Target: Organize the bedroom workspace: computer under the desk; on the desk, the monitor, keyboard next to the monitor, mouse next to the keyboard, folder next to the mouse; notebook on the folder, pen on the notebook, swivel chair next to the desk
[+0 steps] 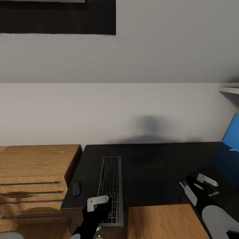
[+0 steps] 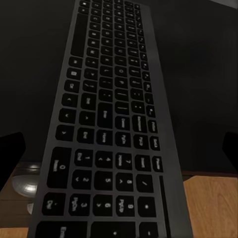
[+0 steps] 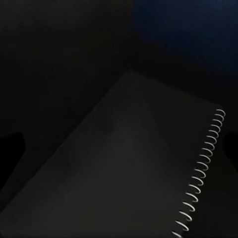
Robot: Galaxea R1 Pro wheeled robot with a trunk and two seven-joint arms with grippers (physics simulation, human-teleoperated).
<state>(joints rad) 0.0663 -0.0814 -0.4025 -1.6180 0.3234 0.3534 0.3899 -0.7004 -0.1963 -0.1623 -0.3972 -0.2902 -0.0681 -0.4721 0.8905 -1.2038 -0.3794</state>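
Grey sloped wall (image 1: 132,59) above, black bench (image 1: 146,179) below, oak drawer unit (image 1: 33,179) with bar handles just left of it. Keyboard (image 1: 111,187) lies lengthwise on the bench's left part, near end at the front edge, maybe slightly over it. Mouse (image 1: 76,188) sits just left of the keyboard, near the bench's left edge, apart from it. Left pincer (image 1: 98,202) is at the keyboard's near end; in the left wrist view the keyboard (image 2: 116,124) runs between the two dark fingertips (image 2: 10,156), which stand wide apart at the frame edges, so spread, not pinching the frame. Right pincer (image 1: 202,186) hovers over the bench's right part; cannot tell if spread or pressed together. Right wrist view looks down on a dark grey spiral-bound notebook (image 3: 124,173) lying on the black top. Blue panel (image 1: 232,136) at far right edge.
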